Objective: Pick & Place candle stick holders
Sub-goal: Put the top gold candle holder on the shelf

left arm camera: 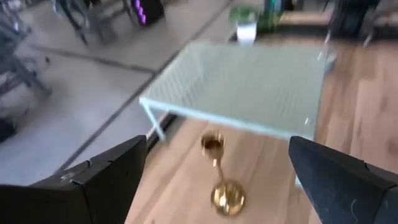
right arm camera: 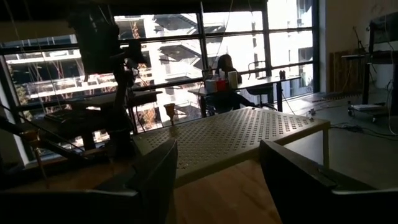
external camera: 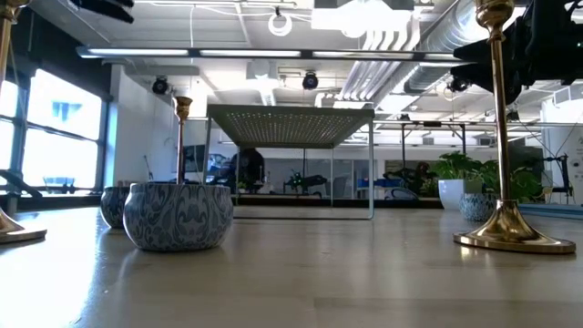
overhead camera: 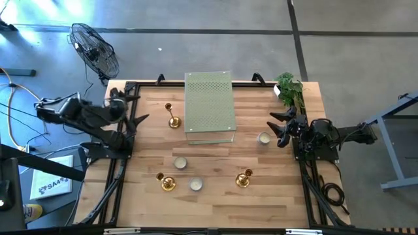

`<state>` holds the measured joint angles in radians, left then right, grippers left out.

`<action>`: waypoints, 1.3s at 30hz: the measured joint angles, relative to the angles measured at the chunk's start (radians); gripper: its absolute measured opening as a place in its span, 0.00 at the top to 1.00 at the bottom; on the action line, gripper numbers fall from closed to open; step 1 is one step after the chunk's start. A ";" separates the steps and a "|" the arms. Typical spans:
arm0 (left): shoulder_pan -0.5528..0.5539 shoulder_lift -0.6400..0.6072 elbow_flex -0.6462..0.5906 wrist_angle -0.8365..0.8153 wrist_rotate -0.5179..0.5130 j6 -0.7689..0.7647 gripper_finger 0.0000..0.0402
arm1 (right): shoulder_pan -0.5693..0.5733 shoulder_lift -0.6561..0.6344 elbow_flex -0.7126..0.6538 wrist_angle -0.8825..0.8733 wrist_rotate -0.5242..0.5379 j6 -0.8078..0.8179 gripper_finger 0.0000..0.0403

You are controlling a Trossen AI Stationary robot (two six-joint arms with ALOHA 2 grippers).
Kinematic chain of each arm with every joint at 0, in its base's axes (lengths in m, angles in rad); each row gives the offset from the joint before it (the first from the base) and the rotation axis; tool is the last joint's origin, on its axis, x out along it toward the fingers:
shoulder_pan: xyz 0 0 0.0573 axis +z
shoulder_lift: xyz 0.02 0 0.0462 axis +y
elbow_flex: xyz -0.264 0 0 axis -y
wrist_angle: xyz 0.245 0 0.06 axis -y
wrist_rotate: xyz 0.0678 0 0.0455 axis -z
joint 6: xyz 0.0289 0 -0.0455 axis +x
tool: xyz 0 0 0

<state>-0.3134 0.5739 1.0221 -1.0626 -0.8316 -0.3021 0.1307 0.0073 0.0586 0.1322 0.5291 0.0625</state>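
Note:
Three gold candle stick holders stand upright on their round bases on the wooden table: one far left point(overhead camera: 172, 120), beside the slab, and two near the front point(overhead camera: 166, 182) point(overhead camera: 243, 178). Three low round cups rest on their bottoms point(overhead camera: 179, 163) point(overhead camera: 196, 185) point(overhead camera: 264, 138). My left gripper point(overhead camera: 136, 109) hangs open above the table's left edge. It points toward the far-left holder point(left arm camera: 221, 180), which shows between its fingers but farther off. My right gripper point(overhead camera: 277, 128) is open at the right edge, close to the right cup, with nothing between its fingers point(right arm camera: 214, 155).
A pale green perforated slab point(overhead camera: 209, 108) stands on thin legs at the table's far middle. A potted plant point(overhead camera: 289, 88) sits at the far right corner. A fan point(overhead camera: 95, 49) stands on the floor beyond the far left corner. Bare wood lies between the holders and cups.

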 joint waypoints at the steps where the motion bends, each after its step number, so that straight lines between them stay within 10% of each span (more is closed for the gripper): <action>1: 0.000 0.002 -0.006 -0.029 0.009 -0.031 0.04 | 0.000 0.000 0.000 0.000 0.000 0.000 0.45; 20: 0.168 0.000 -0.510 0.408 -0.206 -0.118 0.04 | 0.000 0.000 0.000 0.000 -0.010 0.070 0.43; 39: 0.483 -0.002 -0.642 0.756 0.316 0.211 0.04 | 0.000 0.000 0.000 0.000 -0.104 0.063 0.44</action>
<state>0.1694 0.5723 0.3805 -0.3065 -0.5155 -0.0912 0.1310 0.0074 0.0586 0.1322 0.4248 0.1259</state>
